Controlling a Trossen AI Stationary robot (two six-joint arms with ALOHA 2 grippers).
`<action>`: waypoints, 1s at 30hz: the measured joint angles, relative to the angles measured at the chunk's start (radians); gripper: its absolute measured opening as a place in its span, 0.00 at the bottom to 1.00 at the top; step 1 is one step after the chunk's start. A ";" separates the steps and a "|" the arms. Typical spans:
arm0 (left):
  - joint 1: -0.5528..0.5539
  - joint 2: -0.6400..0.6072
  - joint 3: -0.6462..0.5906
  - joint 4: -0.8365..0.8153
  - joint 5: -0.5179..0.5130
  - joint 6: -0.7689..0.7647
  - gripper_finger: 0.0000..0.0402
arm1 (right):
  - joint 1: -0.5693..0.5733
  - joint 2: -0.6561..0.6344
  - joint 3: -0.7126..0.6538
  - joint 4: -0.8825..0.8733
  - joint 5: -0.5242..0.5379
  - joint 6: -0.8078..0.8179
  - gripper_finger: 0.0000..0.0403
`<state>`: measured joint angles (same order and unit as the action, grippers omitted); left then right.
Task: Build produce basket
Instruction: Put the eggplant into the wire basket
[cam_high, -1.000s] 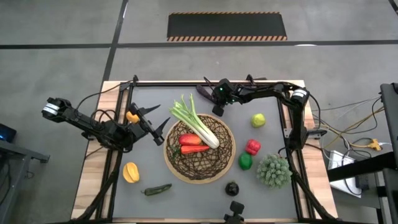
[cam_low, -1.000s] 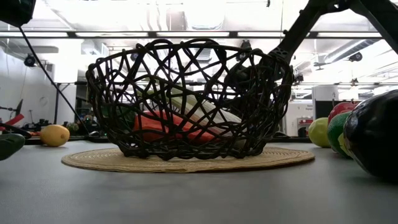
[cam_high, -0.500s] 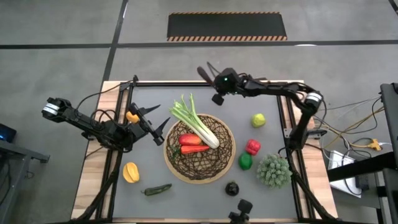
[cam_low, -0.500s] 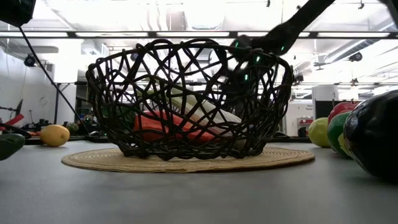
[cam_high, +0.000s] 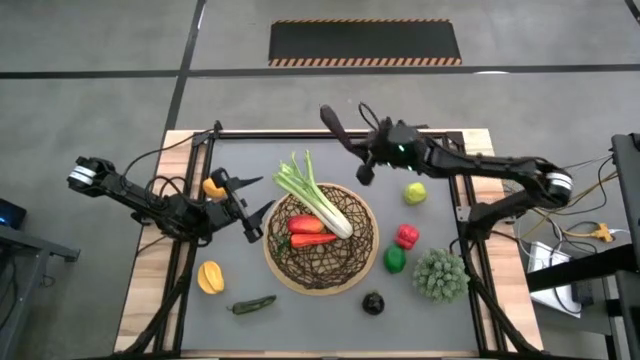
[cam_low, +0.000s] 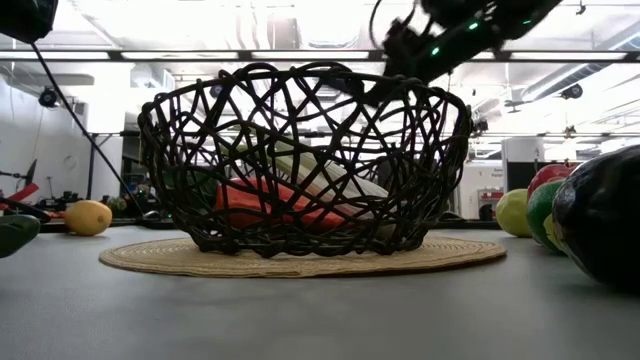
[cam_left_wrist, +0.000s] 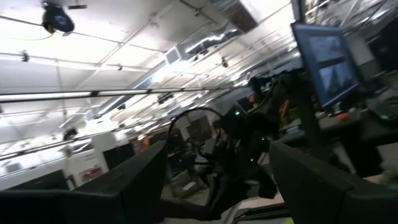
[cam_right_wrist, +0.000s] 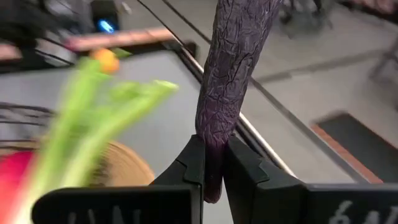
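- A long dark purple eggplant (cam_right_wrist: 233, 74) is being pinched at its narrow end by the right gripper (cam_right_wrist: 214, 165), whose fingers are closed tight on it; the fruit is sticking out beyond the jaws, away from the wrist.
- The right gripper (cam_high: 366, 160) is being held above the table's far side, just beyond the far rim of the basket (cam_high: 368, 250), with the eggplant (cam_high: 331, 122) pointing away from the basket.
- The basket is already holding the leek (cam_high: 312, 192), a red pepper (cam_high: 304, 224) and the carrot (cam_high: 312, 240).
- The step in hand is judged to be the carrying of the eggplant to the basket. To do it well, the fruit should be brought over the basket's open near-right part, swung so its length is lying inside the rim, lowered close, and only then let go, since a long piece dropped across the leek is likely to roll out.
- The left gripper (cam_high: 245, 203) is being kept just beside the basket's left rim with its fingers spread wide and nothing between them.
- A lemon (cam_high: 210, 277), a green chili (cam_high: 251, 304), a lime (cam_high: 395, 259) and another red pepper (cam_high: 406, 236) are lying on the table outside the basket.
- Against the earlier frames, the right arm is being stretched out flatter, and its gripper is being shown at about the same place along the table's far edge and higher in the low view; the left arm and the produce are unchanged.
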<state>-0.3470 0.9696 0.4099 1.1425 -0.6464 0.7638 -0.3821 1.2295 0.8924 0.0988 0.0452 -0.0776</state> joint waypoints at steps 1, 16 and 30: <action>0.000 0.002 0.000 0.000 0.011 -0.010 0.65 | 0.026 -0.027 -0.033 0.035 0.000 0.001 0.06; 0.012 0.080 0.027 0.007 0.309 -0.255 0.65 | 0.386 -0.149 -0.393 0.606 0.000 -0.040 0.06; 0.067 0.389 0.206 0.132 0.310 -0.320 0.65 | 0.523 -0.049 -0.423 0.734 0.007 -0.105 0.06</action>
<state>-0.2798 1.3585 0.6159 1.2746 -0.3363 0.4436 0.1406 1.1809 0.4698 0.8329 0.0525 -0.1828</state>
